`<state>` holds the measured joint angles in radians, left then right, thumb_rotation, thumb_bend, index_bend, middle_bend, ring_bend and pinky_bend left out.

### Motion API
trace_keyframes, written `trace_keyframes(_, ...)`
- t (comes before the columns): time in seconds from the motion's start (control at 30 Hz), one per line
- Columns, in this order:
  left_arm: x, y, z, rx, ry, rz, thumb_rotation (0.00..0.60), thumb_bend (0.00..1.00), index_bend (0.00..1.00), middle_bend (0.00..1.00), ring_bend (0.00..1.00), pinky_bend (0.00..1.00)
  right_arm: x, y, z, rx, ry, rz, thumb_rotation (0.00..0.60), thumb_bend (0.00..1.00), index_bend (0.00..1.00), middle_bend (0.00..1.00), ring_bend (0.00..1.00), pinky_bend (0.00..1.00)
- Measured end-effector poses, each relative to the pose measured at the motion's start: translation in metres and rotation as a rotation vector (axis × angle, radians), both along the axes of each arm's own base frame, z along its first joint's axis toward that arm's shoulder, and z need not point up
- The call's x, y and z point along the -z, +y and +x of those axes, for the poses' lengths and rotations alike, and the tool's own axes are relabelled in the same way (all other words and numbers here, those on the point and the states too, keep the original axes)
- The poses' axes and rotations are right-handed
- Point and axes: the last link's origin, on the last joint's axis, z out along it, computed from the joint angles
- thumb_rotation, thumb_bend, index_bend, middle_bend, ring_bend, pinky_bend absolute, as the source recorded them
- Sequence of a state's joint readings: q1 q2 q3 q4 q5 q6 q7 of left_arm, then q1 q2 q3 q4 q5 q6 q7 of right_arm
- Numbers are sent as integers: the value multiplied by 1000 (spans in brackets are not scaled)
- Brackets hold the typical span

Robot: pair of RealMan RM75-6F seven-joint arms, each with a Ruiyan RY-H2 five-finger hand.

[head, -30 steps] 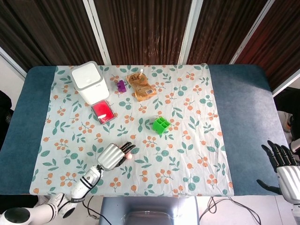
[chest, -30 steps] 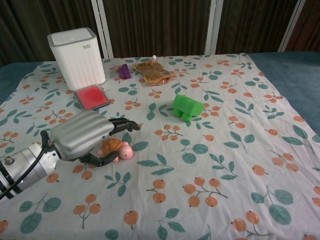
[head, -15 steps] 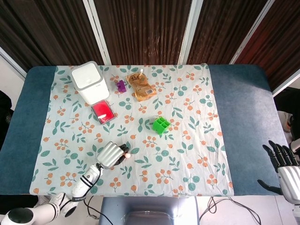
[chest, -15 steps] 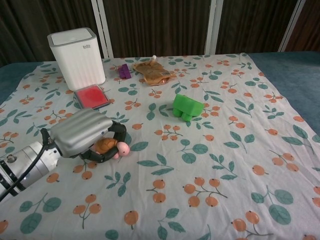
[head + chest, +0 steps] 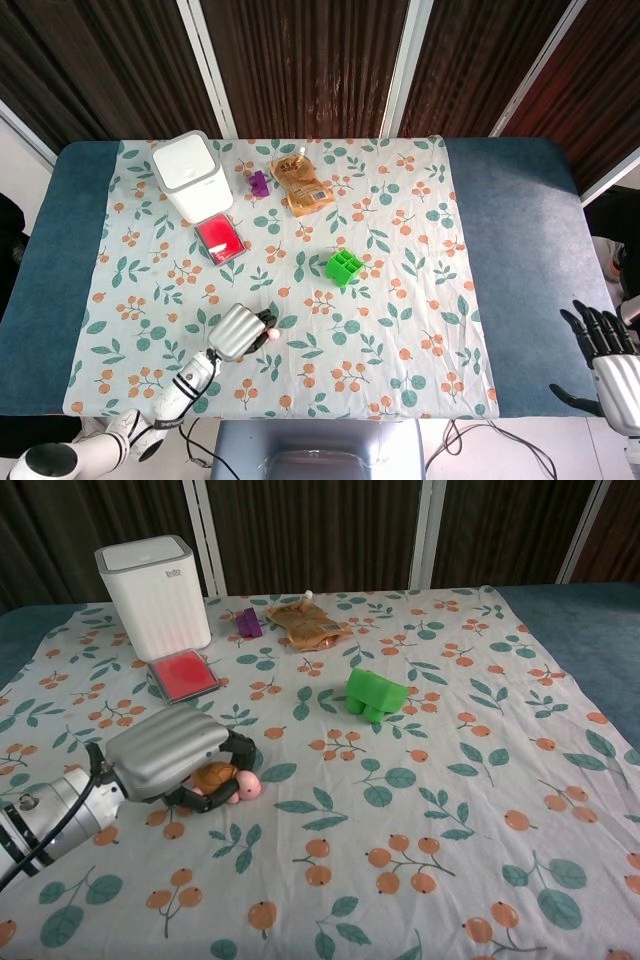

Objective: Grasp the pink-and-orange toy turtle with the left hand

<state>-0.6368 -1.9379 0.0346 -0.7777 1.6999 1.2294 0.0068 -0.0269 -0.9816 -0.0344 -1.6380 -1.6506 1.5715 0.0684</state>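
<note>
The pink-and-orange toy turtle [image 5: 224, 780] lies on the flowered cloth near the front left, its pink head [image 5: 249, 786] poking out to the right. My left hand [image 5: 170, 755] covers it from above, fingers curled around its shell and thumb under its front. From the head view the left hand [image 5: 238, 331] hides nearly all of the turtle; only a pink tip [image 5: 272, 335] shows. My right hand [image 5: 607, 355] hangs off the table's right edge with its fingers spread, holding nothing.
A white box [image 5: 153, 583] stands at the back left with a red pad [image 5: 182, 673] in front of it. A purple block [image 5: 246, 623] and an orange pouch [image 5: 305, 623] lie at the back, a green block [image 5: 374, 693] near the middle.
My left hand's fingers have closed from spread to curled around the turtle, and the hand has settled slightly lower. The right hand has not moved.
</note>
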Motion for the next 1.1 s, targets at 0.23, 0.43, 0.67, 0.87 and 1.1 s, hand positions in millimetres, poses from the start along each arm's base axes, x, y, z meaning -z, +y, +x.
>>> trace_keyframes(0.23, -6, -5, 6, -19, -26, -52, 600, 440, 0, 40, 991, 1000, -2, 0, -2, 30, 8, -15, 600, 103, 0, 0, 0, 0)
trace_keyframes(0.43, -20, -13, 11, 4, -39, -56, 600, 432, 0, 23, 976, 1000, -2, 1, -1, 42, 14, -22, 600, 103, 0, 0, 0, 0)
trace_keyframes(0.67, -72, -33, 7, 24, -131, 41, 600, 425, 0, 0, 302, 546, -1, 3, 0, 37, 15, -9, 600, 103, 0, 0, 0, 0)
trace_keyframes(0.87, -140, -76, -27, -144, -159, 55, 600, 420, 0, 0, 15, 130, 4, 3, 0, 36, 28, 0, 600, 103, 0, 0, 0, 0)
trace_keyframes(1.1, -200, -123, -64, -296, -254, 167, 600, 408, 0, 0, 8, 117, 14, 0, 2, 36, 40, 38, 600, 103, 0, 0, 0, 0)
